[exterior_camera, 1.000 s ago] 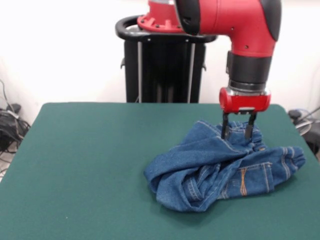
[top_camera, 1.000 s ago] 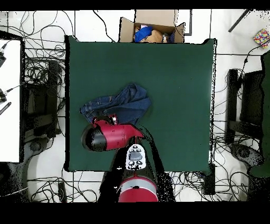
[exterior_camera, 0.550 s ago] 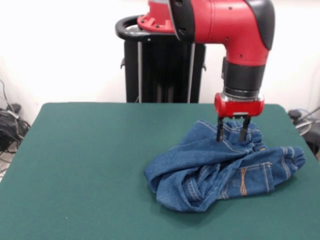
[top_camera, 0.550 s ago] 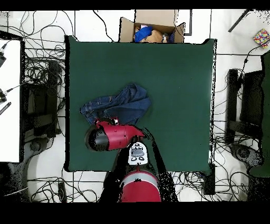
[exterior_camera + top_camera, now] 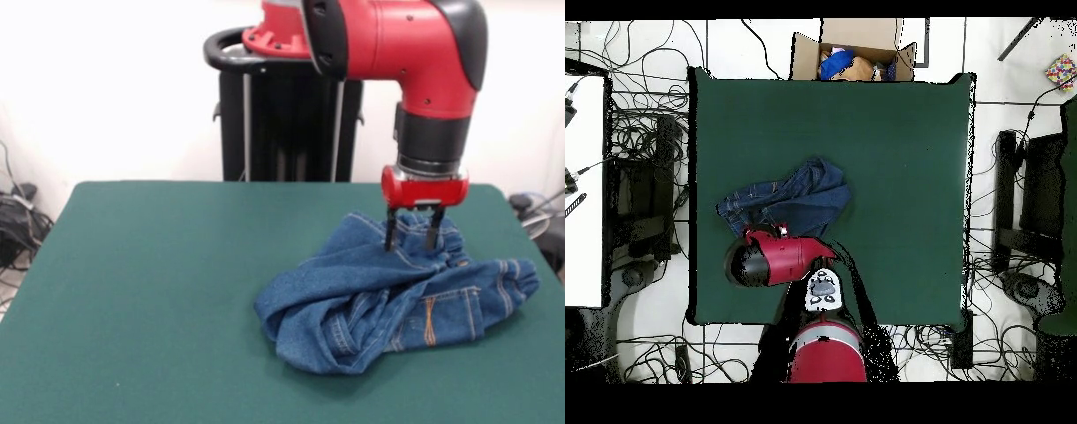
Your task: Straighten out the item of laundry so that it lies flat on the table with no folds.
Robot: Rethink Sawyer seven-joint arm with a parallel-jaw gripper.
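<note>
The jeans [image 5: 397, 296] lie crumpled on the table [image 5: 159, 291], bunched into folds with one leg doubled over (orange stitching shows on the near side). From the front they sit toward the right of the table. The gripper [image 5: 410, 240] stands upright over their far edge, its fingers [image 5: 389, 234] apart and reaching down to the denim at the gathered waistband.

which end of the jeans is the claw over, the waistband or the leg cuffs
The gathered waistband: the claw stands open right at it, while the jeans' leg cuffs lie off to the side.
</note>
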